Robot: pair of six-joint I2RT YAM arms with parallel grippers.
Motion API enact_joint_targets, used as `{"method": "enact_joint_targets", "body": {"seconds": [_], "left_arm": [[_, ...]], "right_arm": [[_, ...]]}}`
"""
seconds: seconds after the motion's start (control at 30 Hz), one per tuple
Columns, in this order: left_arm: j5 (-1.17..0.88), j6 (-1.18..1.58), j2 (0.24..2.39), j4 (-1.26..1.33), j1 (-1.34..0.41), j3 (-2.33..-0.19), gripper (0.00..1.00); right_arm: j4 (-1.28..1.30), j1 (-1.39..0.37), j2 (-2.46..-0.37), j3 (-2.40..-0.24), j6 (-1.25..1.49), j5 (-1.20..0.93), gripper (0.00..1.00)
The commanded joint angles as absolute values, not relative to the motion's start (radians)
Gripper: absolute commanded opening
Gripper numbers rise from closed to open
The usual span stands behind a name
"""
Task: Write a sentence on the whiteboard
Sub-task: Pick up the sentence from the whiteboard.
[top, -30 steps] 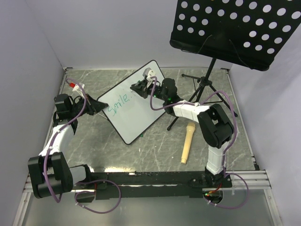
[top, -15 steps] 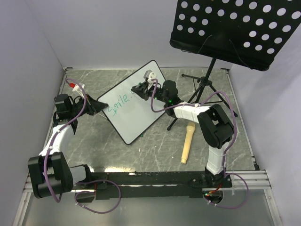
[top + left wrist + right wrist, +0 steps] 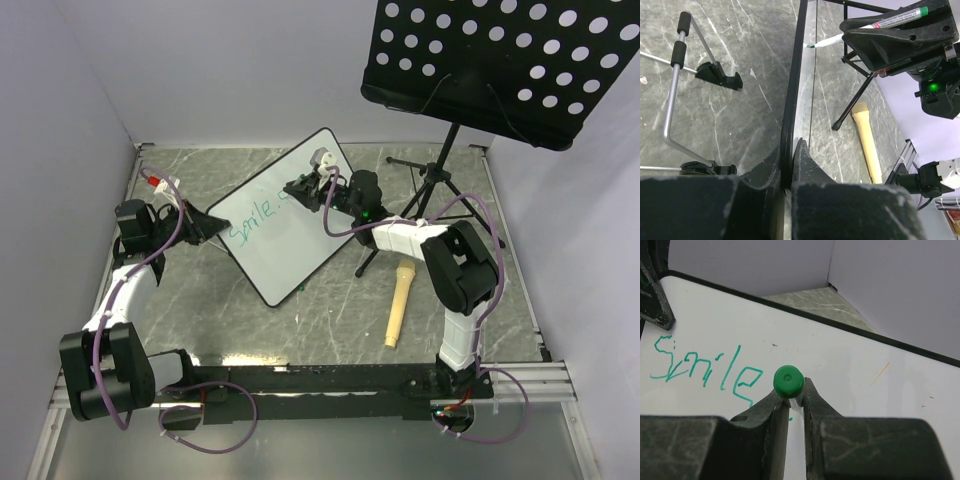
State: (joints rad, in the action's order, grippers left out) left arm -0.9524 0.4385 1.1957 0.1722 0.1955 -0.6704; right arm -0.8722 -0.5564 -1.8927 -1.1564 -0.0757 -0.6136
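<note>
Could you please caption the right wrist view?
Right gripper grips green-capped marker over black-framed white whiteboard reading teal "Smile".

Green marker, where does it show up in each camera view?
Top external: green marker above centre, mostly hidden by the right end effector.
Left wrist: marker top right, tip slanting down-left.
Right wrist: its green end, lower centre.
Shared landmark: the whiteboard, by its black frame.
</note>
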Motion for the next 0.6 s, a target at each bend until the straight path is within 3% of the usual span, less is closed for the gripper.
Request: {"method": "enact_joint_targets", "body": {"seconds": [0.0,0.57], "left_arm": [[-0.834,0.153,1.218,0.11,0.181,-0.66,0.01],[-0.838,0.156,1.221,0.115,0.183,-0.661,0.01]], "right_arm": [[-0.885,-0.551,-1.847,-1.129,-0.09,-0.612,0.0],[-0.893,-0.557,-1.827,-1.095,-0.083,-0.637,0.0]]}}
